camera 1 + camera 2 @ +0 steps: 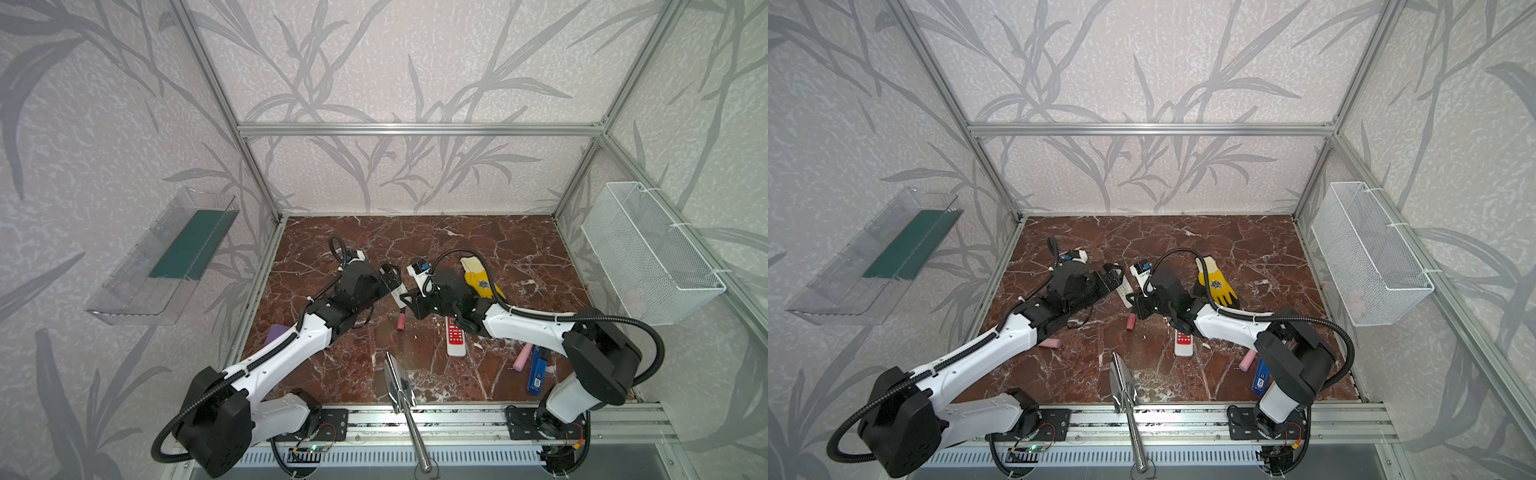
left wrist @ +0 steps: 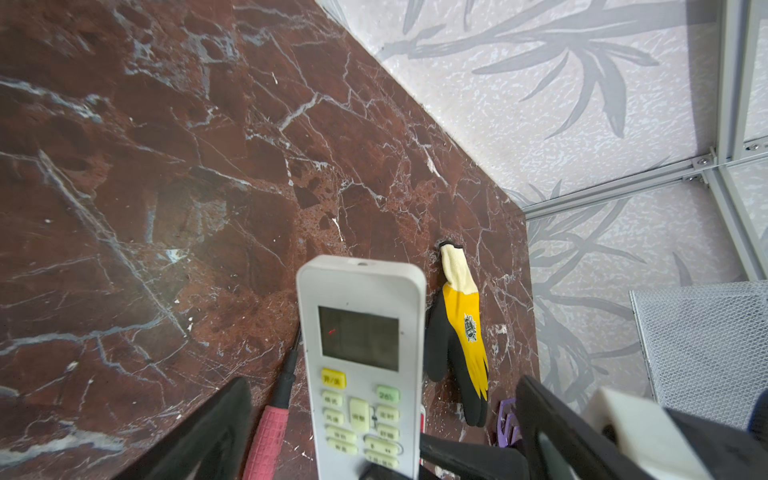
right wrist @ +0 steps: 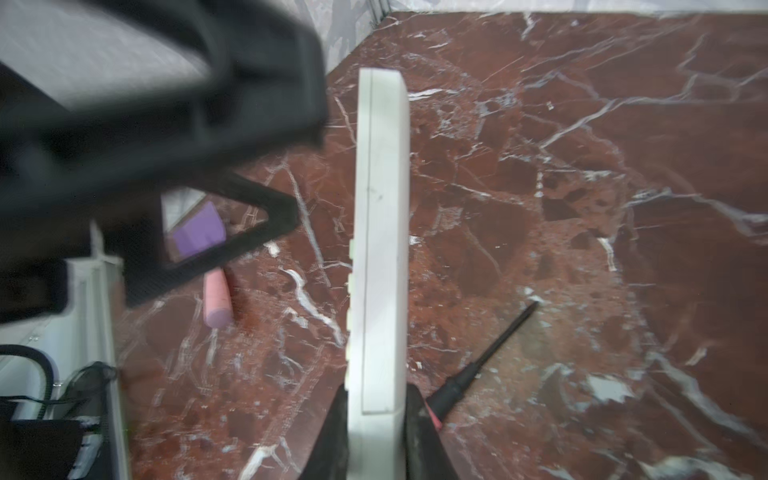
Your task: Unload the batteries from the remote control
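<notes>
White remote, slim and long, with a grey screen above one yellow button and rows of pale green ones; batteries hidden from view. Underneath, a bench of dark red marble veined in white, closed in by a metal frame and walls papered with grey leaves; wire basket on the right wall, clear shelf on the left. Hangs above the middle of the bench, button end pinched front and back in the right claw, clamped on it. Left claw spread wide, one finger either side of the remote, clear of both edges. Pink-handled screwdriver flat on the bench just beside.
</notes>
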Tool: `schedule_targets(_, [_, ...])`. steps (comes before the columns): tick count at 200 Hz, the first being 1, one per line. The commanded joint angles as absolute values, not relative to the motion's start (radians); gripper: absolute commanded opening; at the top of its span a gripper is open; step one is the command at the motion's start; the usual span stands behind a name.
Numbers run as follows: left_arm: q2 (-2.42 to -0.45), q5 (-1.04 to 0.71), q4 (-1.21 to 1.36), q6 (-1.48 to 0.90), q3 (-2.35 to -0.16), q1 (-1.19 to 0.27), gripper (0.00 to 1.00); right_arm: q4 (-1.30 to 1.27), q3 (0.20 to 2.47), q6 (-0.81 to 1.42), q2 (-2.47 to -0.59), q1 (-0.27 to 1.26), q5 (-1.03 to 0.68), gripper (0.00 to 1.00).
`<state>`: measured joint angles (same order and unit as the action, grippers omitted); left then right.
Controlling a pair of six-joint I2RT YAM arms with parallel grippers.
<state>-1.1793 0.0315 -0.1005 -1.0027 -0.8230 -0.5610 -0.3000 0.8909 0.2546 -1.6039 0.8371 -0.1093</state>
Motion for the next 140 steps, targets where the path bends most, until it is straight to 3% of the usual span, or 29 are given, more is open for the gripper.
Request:
schedule_targets(1, [-1.131,0.094,-0.252,-0.988,-0.901,-0.555,0.99,-0.281,0.871,0.008,-1.527,0.884,0.154,0.05])
schedule_targets(61, [-1.188,0.016,-0.408,-1.01,-1.036,-0.555,0.97,-0.5,0.728,-0.32,-1.428,0.972,0.435,0.04])
schedule_targets(140, [-1.271,-0.091,-0.326,-1.084,-1.036,-0.562,0.85,-0.636,0.699,-0.47,-1.433,1.017,0.574,0.03])
